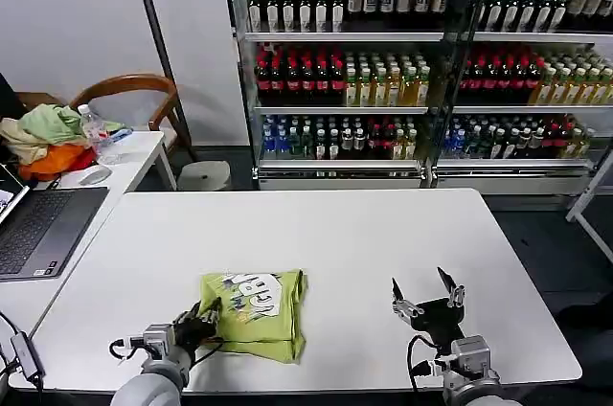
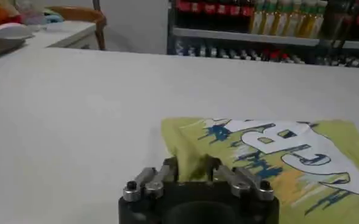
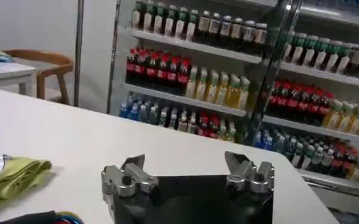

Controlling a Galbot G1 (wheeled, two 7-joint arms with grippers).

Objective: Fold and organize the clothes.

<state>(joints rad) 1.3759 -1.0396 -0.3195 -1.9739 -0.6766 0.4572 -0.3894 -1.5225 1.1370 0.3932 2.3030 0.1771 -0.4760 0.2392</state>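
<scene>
Head view: the folded T-shirt (image 1: 255, 315), printed side up, is seen on the white table (image 1: 383, 243), its near-left edge pinched by the left gripper (image 1: 203, 320). The right gripper (image 1: 428, 299) is held spread wide, apart from it, gripping nothing.

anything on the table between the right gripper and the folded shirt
Nothing visible. Bare white table lies between the right gripper, jaws open, and the folded yellow-green T-shirt. The left gripper is already closed on the shirt's far side edge, away from that path.
</scene>
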